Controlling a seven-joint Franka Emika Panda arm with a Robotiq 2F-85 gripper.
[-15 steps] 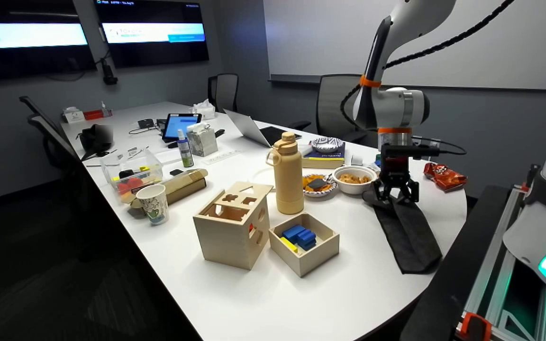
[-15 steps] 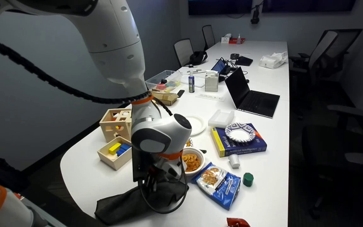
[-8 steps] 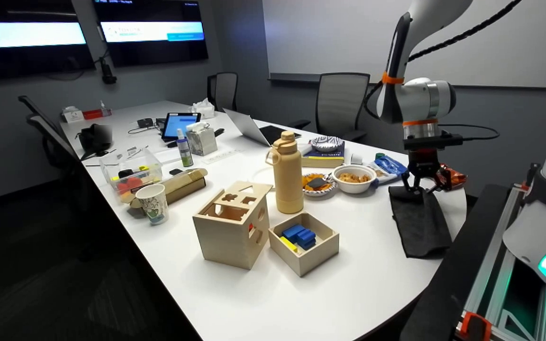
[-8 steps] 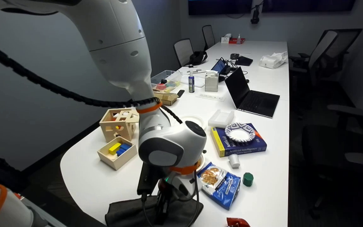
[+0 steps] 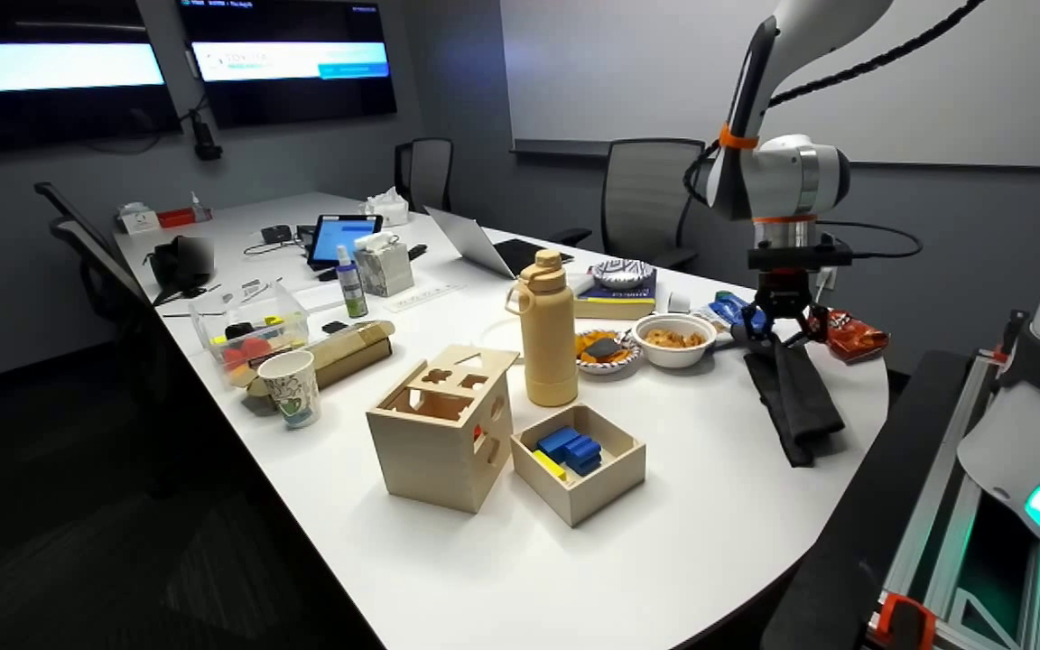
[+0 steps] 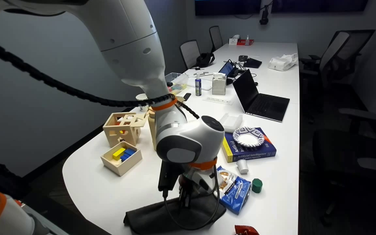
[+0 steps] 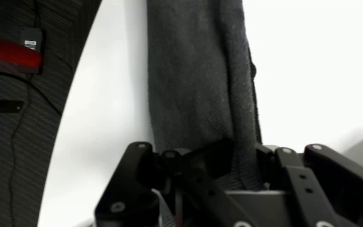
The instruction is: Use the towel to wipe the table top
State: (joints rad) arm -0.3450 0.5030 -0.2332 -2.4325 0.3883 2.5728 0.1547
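The dark grey towel [image 5: 789, 397] lies as a folded strip on the white table top [image 5: 664, 560], near its rounded end. It also shows in an exterior view [image 6: 162, 217] and fills the middle of the wrist view [image 7: 191, 75]. My gripper [image 5: 786, 338] is low over the table, pointing down. In the wrist view my gripper [image 7: 245, 159] has a raised fold of the towel between its finger pads, and the rest of the towel trails flat on the table. The fingertips are partly hidden by the arm in an exterior view [image 6: 185, 199].
A blue snack bag [image 6: 237, 192] lies close by the towel's end, with a red bag [image 5: 854, 336] beyond. A bowl of snacks [image 5: 674, 341], a tan bottle [image 5: 549, 334], an open wooden box [image 5: 579, 483] and a shape sorter [image 5: 443, 433] stand around. The table's edge [image 7: 71, 91] is near.
My gripper has dragged the towel across the table toward the bags, and the towel's trailing end has followed. The towel looks narrower and more folded. The blue bag looks slightly shifted.
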